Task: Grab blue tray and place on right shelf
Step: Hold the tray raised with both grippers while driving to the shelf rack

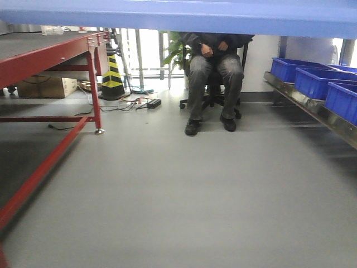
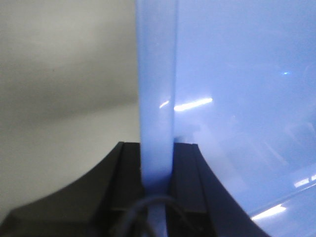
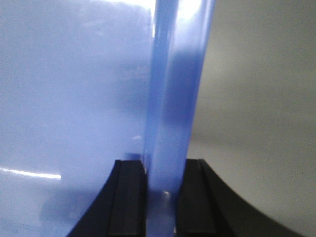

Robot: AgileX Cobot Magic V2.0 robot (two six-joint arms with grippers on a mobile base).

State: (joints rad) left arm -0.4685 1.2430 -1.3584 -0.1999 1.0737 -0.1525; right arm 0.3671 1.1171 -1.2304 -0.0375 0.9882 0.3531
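The light-blue tray (image 1: 184, 14) hangs across the top of the front view, held up in the air above the grey floor. My left gripper (image 2: 157, 163) is shut on the tray's left rim (image 2: 157, 89), black jaws on both sides of it. My right gripper (image 3: 164, 177) is shut on the tray's right rim (image 3: 175, 84) in the same way. The tray's glossy floor fills the inner side of both wrist views. The right shelf (image 1: 312, 109) with its shiny steel front rail runs along the right edge of the front view, lower than the tray.
Several deep dark-blue bins (image 1: 318, 81) stand on the right shelf. A red-framed table (image 1: 50, 56) with a dark top is at the left. A seated person (image 1: 215, 72) is straight ahead, with a striped cone (image 1: 112, 75) and cables on the floor.
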